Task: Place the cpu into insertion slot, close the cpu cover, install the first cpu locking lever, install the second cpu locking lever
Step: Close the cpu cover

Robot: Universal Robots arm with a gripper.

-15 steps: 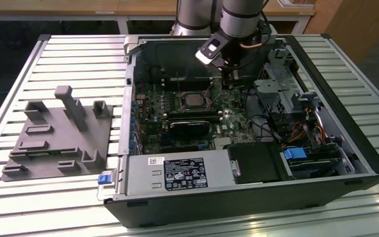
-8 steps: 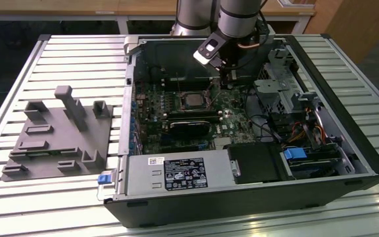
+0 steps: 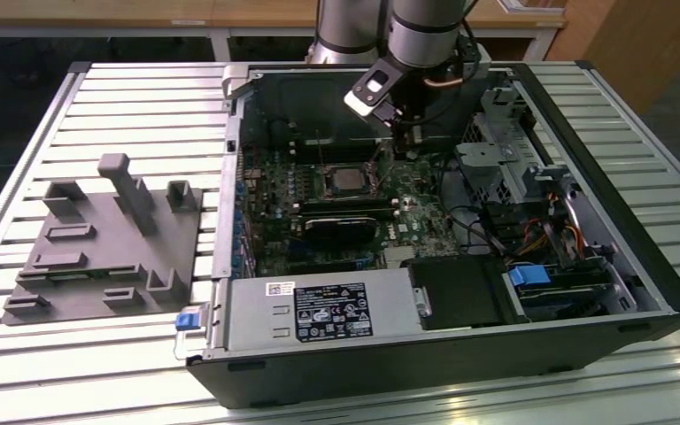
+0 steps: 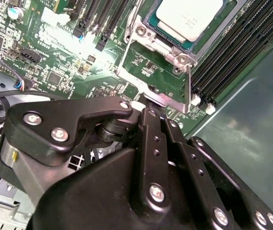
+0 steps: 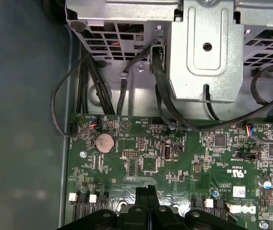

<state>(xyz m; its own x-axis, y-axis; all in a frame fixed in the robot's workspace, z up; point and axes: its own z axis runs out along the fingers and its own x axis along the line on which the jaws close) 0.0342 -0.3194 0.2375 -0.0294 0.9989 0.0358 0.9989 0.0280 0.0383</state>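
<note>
My jaws are pressed together, tips at the free edge of the raised cpu cover; the cpu (image 4: 189, 17) sits in its slot (image 4: 194, 46) just beyond them, with the cover (image 4: 160, 45) open beside it. If the tips slip off that cover edge it could drop; a skewed push might gouge the board (image 4: 54, 57) beside them.

Silver-grey tubular arm (image 3: 425, 31) upper centre of exterior view, orange cable (image 3: 444, 81) at wrist; matte black linked gripper (image 4: 148, 111), silver screw heads throughout.
</note>
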